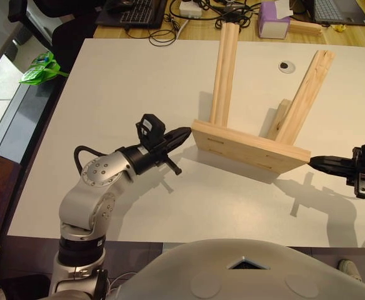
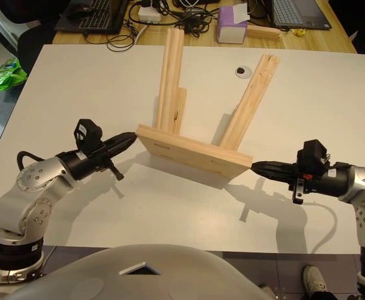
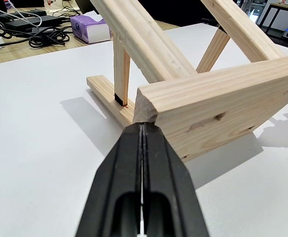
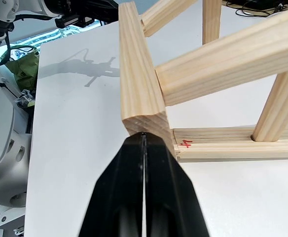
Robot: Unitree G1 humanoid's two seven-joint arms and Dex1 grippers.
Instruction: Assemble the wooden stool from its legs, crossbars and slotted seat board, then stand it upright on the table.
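Observation:
The wooden stool lies tipped on the white table, its seat board point(image 1: 251, 150) standing on edge and tilted. Two long legs point(image 1: 224, 69) point(image 1: 307, 94) point toward the table's far side. Two more legs rest on the table behind the board. My left gripper point(image 1: 184, 134) is shut, its tip against the board's left end point(image 3: 149, 106). My right gripper point(image 2: 260, 166) is shut too, its tip meeting the board's right end point(image 4: 141, 116). Neither holds anything between its fingers.
A round hole point(image 1: 285, 65) marks the table point(image 1: 120, 81) behind the stool. On the desk beyond stand a purple tissue box point(image 1: 273, 19), a loose wood piece point(image 1: 304, 27), cables and a keyboard point(image 1: 135, 11). A green bag point(image 1: 39, 69) lies off the left edge.

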